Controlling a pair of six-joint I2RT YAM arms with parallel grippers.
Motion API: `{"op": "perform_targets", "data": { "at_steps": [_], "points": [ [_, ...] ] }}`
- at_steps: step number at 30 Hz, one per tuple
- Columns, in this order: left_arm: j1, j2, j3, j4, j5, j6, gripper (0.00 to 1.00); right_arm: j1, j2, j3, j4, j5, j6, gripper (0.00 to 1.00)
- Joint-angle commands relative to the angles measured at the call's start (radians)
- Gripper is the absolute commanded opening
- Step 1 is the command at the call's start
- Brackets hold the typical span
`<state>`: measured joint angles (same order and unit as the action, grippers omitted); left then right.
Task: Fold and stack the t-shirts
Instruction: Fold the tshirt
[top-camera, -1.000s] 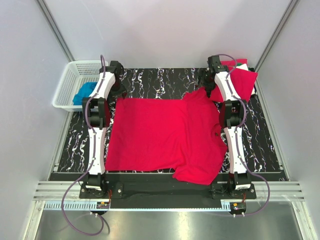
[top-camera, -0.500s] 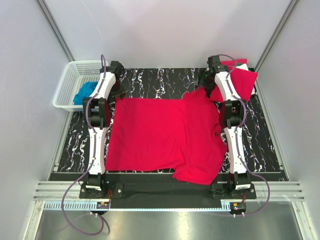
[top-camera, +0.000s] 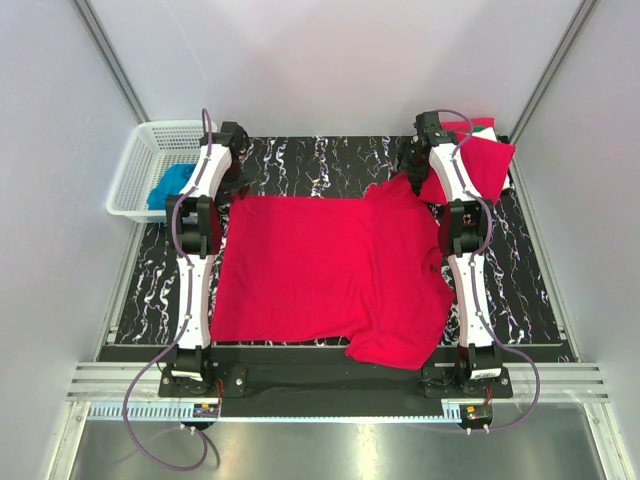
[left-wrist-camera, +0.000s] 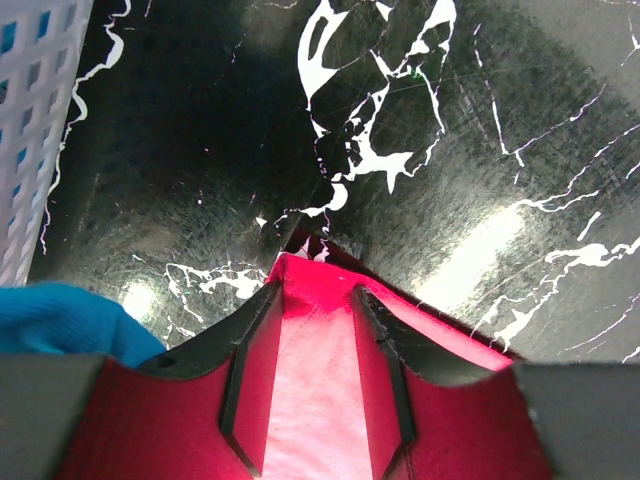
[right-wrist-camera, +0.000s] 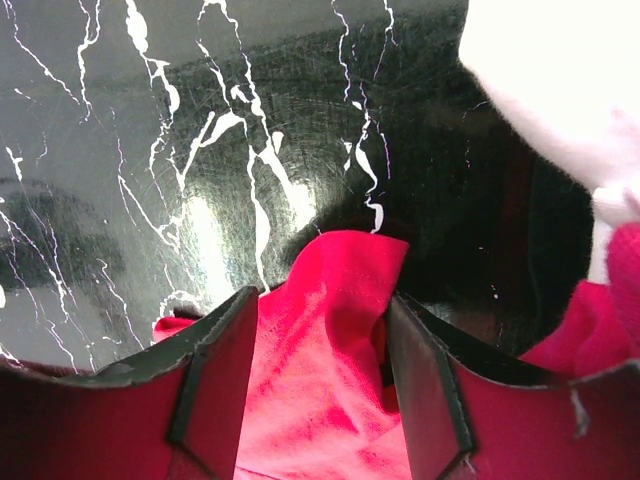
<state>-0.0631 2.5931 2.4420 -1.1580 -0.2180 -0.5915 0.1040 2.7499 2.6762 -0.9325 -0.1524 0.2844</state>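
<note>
A red t-shirt (top-camera: 320, 270) lies spread flat on the black marbled table (top-camera: 330, 160). My left gripper (top-camera: 235, 185) is at its far left corner. In the left wrist view the open left gripper (left-wrist-camera: 315, 290) straddles that corner (left-wrist-camera: 310, 350), which lies flat between the fingers. My right gripper (top-camera: 408, 178) is at the far right corner. In the right wrist view the right gripper (right-wrist-camera: 320, 300) is open, with bunched red fabric (right-wrist-camera: 330, 350) between its fingers. A stack of folded red t-shirts (top-camera: 480, 165) sits at the back right, with white and green (top-camera: 486, 128) showing at its far edge.
A white plastic basket (top-camera: 140, 150) with a blue cloth (top-camera: 170, 185) stands at the back left; both show in the left wrist view, the basket (left-wrist-camera: 30, 120) and the cloth (left-wrist-camera: 60, 315). White fabric (right-wrist-camera: 560, 70) shows right of the right gripper. Grey walls enclose the table.
</note>
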Motion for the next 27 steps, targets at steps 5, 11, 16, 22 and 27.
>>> {"op": "perform_targets", "data": {
  "at_steps": [5, 11, 16, 22, 27],
  "points": [
    [0.025, 0.002, 0.032, 0.035, -0.041, 0.027, 0.39, 0.011, -0.024, -0.007, -0.029, -0.009, -0.002, 0.52],
    [0.026, -0.005, 0.025, 0.044, -0.040, 0.033, 0.39, 0.011, -0.016, -0.004, -0.031, 0.004, -0.004, 0.51],
    [0.026, -0.008, 0.020, 0.047, -0.034, 0.036, 0.39, 0.010, -0.016, -0.006, -0.035, 0.031, -0.002, 0.36],
    [0.026, -0.016, 0.014, 0.060, -0.018, 0.042, 0.36, 0.011, -0.024, -0.007, -0.038, 0.071, 0.001, 0.02],
    [0.026, -0.028, -0.009, 0.081, 0.011, 0.058, 0.20, 0.011, -0.039, -0.022, -0.042, 0.106, 0.001, 0.00]
  ]
}}
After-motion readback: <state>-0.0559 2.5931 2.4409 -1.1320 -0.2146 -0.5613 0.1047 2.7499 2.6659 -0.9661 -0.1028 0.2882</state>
